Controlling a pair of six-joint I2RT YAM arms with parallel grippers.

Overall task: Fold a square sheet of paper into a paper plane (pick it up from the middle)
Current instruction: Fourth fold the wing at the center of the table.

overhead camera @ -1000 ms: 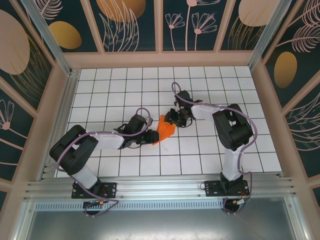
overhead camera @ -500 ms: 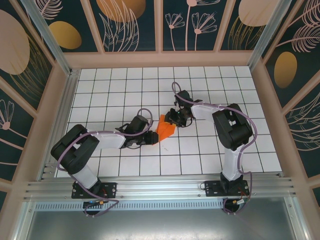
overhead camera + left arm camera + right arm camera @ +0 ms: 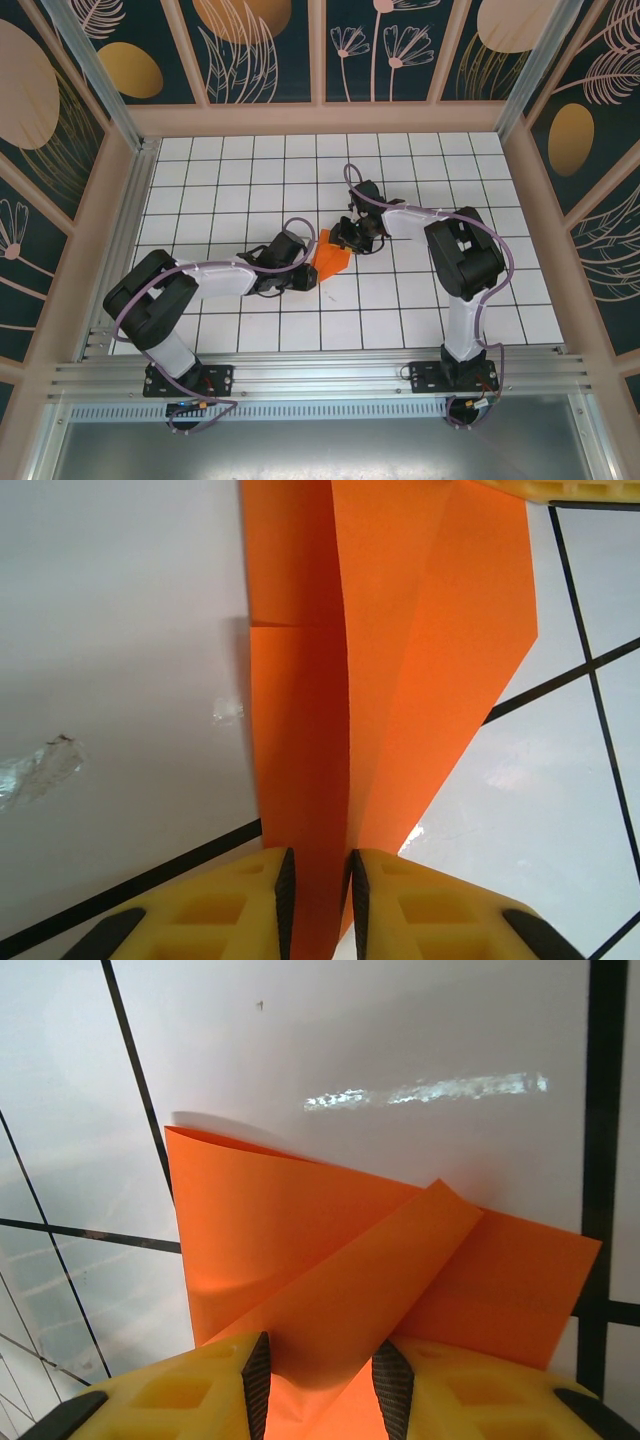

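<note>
Folded paper (image 3: pixel 332 260), over the bench (image 3: pixel 400 310), has its long crease running from left hand (image 3: pixel 318 885) to right hand (image 3: pixel 320 1375). Each hand is partly open at one end.

— Any text, labels, brands or numbers on your screens?
— I read none. I go over all three camera feeds from here and find no legible word, digit or sign.
</note>
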